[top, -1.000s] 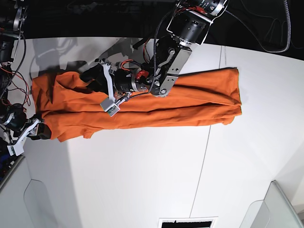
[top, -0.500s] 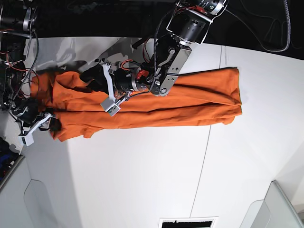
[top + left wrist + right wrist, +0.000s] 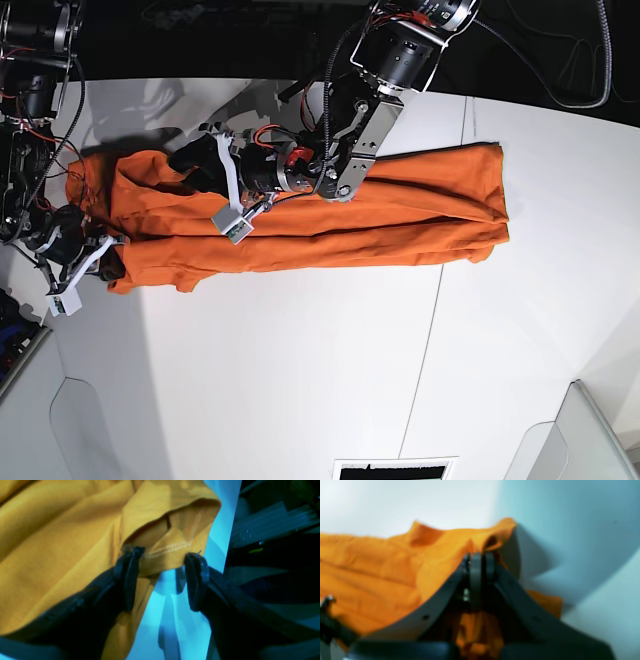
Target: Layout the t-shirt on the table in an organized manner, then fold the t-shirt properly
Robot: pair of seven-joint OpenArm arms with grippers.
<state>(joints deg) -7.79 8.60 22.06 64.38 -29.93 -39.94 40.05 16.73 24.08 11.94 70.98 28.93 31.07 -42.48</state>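
Near edge of the flat matte white panelled surface [image 3: 300, 380]: bare, one thin dark seam [image 3: 430, 330] running front to back.

Middle: the plain bright orange short-sleeved cloth t-shirt [image 3: 400, 215] lies as a long narrow band across the surface, sides already folded inward lengthwise, some wrinkles near the sleeve end. Layout appears done; the lengthwise fold appears done. Crosswise folds judged still to come.

At the band's end on the base view's left, the right hand [image 3: 478, 562] is closed tight on a corner of the t-shirt [image 3: 440, 545], cloth pinched between its jaws.

Farther back, the left hand [image 3: 161, 578] stands part open, a stitched sleeve hem [image 3: 170, 547] between its fingers [image 3: 125, 575] but not yet gripped.

Likely next: right hand opens and lets go.
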